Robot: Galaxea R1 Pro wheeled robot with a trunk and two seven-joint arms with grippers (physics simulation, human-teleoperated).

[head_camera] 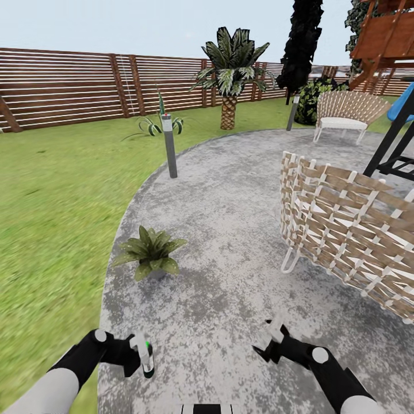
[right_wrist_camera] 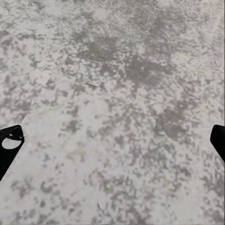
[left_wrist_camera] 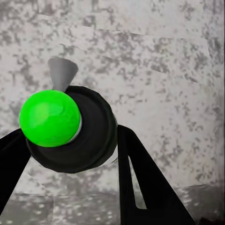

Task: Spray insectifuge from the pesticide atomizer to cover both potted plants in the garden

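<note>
Patio [head_camera: 241, 230] holds potted plant [head_camera: 150, 250] (atomizer [left_wrist_camera: 70, 129] green-capped).

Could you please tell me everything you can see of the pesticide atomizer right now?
The pesticide atomizer is a small round dark bottle with a bright green top and a pale grey cone nozzle. It is clamped between the black fingers of the left gripper, held above the grey paved patio, short of the potted plant.

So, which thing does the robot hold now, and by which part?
The left gripper holds the pesticide atomizer by its dark body, jaws on either side, below the green top. The right gripper holds nothing.
</note>
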